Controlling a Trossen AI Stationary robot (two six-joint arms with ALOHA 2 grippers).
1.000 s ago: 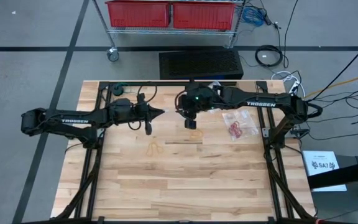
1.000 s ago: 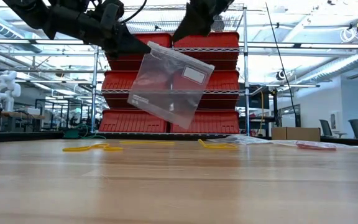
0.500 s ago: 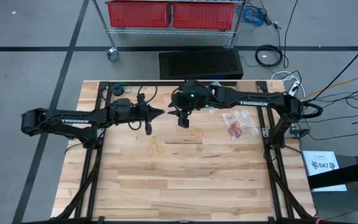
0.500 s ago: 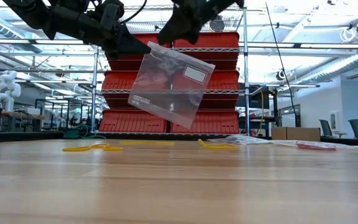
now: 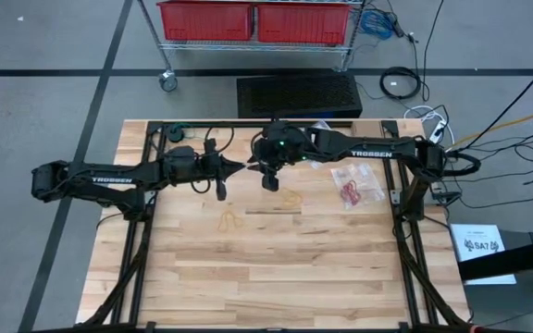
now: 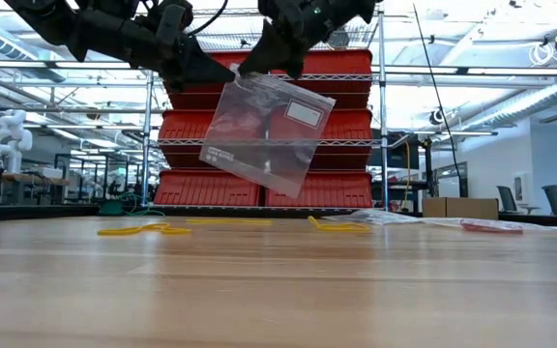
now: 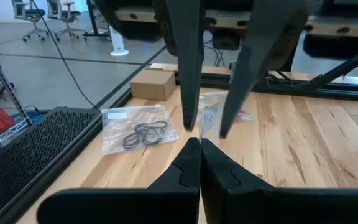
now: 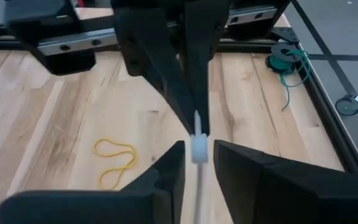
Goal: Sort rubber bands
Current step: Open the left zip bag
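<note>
Since prev. frame, right gripper (image 6: 243, 66) shifted to bag (image 6: 264, 130) top edge, jaws straddling it w/ a gap. Left gripper (image 6: 222, 75) clamped on clear, glossy bag. Thin yellow rubber bands (image 5: 230, 220) lie limp at 6 o'clock on wood-plank table (image 5: 276, 268).

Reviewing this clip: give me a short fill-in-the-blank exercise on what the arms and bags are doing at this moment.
1. The left gripper holds a clear plastic bag up in the ____ above the table.
2. The right gripper has its fingers at the bag's ____ edge.
3. The loose rubber bands lying on the bare wood are ____ in colour.
4. Another clear bag lying flat on the table holds ____ rubber bands.

Missing words: air; top; yellow; black
</note>
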